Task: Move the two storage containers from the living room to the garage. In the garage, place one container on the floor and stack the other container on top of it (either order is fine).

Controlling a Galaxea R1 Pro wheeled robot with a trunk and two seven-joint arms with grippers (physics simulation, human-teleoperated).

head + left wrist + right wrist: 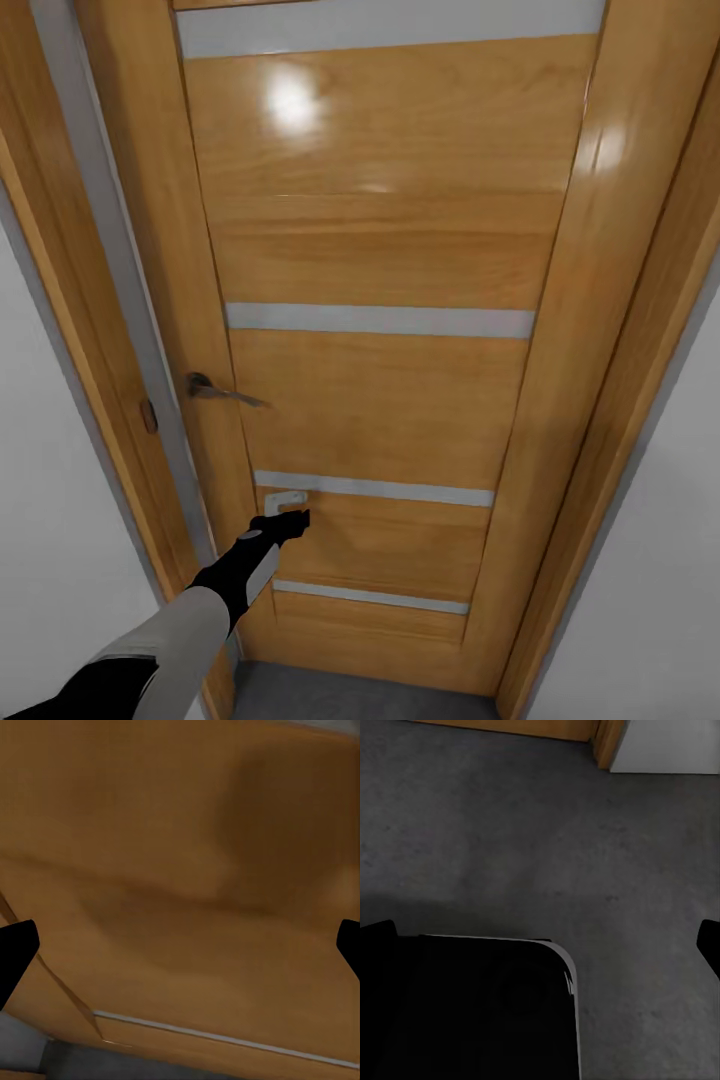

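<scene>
Close before a wood-panelled door (400,250), glossy honey-coloured with pale grey horizontal strips (380,320) across it and a dark metal lever handle (222,389) at its left edge. Framed by matching wooden jambs (610,400) and plain pale walls (650,600) on both sides.

Left arm (190,620) stretched forward and upward from the lower left of the head view, grey-white forearm, black wrist, left tool (290,508) at or nearly against the lower door panel, below the handle; contact hard to confirm from here. In the left wrist view, black fingertips (15,952) set far apart at opposite edges, jaws spread wide, nothing between them but blurred wood grain and one grey strip.

In the right wrist view, right tool (540,945) pointed down over dark grey, speckled concrete floor (585,832), fingertips likewise wide apart and holding nothing, a black rounded-corner part of the robot's body (472,1012) below. Door base and wall corner at the far edge of that floor.
</scene>
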